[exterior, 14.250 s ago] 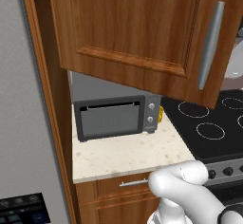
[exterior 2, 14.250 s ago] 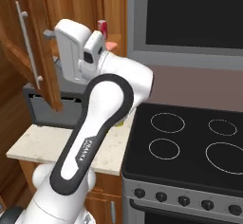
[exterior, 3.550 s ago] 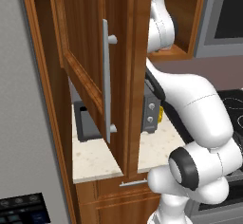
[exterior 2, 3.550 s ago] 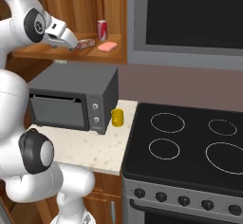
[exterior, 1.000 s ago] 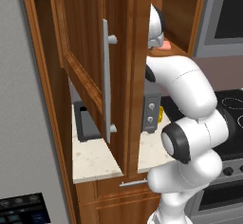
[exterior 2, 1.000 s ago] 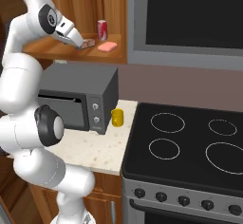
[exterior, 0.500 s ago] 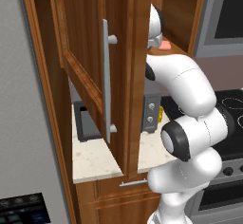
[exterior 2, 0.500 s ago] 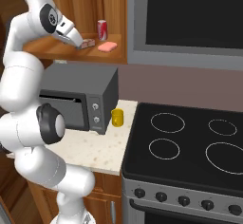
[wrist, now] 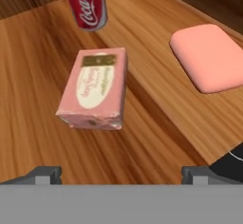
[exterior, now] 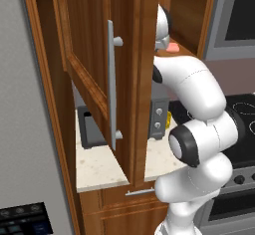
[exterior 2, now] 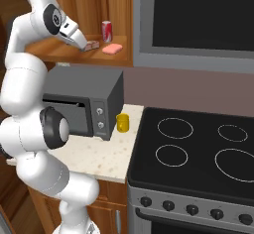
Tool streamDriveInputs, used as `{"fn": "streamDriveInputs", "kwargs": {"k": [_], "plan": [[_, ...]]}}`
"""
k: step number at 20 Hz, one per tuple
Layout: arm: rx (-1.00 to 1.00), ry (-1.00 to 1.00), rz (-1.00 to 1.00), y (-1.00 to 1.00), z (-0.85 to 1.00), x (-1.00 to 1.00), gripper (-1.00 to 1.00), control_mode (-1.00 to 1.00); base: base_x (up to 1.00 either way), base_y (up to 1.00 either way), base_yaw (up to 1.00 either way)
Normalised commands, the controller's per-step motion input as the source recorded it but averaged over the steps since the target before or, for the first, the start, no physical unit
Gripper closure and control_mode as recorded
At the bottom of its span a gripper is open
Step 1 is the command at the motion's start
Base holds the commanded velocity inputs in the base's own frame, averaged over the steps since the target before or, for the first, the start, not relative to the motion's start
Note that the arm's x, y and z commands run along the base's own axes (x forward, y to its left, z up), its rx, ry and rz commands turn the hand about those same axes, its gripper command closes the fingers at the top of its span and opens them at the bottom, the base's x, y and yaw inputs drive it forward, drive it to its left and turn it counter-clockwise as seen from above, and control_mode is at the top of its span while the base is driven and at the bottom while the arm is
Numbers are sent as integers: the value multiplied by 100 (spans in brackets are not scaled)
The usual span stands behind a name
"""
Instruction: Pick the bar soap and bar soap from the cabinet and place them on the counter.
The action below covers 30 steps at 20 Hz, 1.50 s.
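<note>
Hovering wide open over the shelf of the reddish-brown wooden cabinet (exterior: 94,69), claw (wrist: 121,171) holds nothing, lined up on the boxed pink bar soap (wrist: 95,89); unwrapped salmon bar soap (wrist: 209,57) just beside it, red can (wrist: 87,2) behind; beige speckled countertop (exterior 2: 99,153) below awaits both.

glossy white rounded arm (exterior 2: 22,74), dark grey joint discs

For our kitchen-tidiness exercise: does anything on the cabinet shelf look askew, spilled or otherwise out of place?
Nothing is spilled or damaged. One oddity: a red soda can stands upright on the cabinet shelf with two soaps, a boxed pink bar lying at a slant and a bare pink bar apart from it. The open pincer hovers at the boxed bar.
</note>
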Motion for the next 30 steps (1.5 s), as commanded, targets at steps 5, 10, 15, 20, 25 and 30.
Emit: {"fn": "streamDriveInputs", "kwargs": {"k": [5, 10, 15, 20, 25, 30], "plan": [[0, 0, -1, 0, 0, 13, -100, -100, 0, 0, 0], [0, 0, 0, 0, -1, 14, -100, -100, 0, 0, 0], [0, 0, 0, 1, -5, 17, -100, -100, 0, 0, 0], [0, 0, 0, 2, -5, 14, -100, -100, 0, 0, 0], [0, 0, -1, 2, -3, 19, -100, -100, 0, 0, 0], [0, 0, -1, 2, -1, 16, -100, -100, 0, 0, 0]]}}
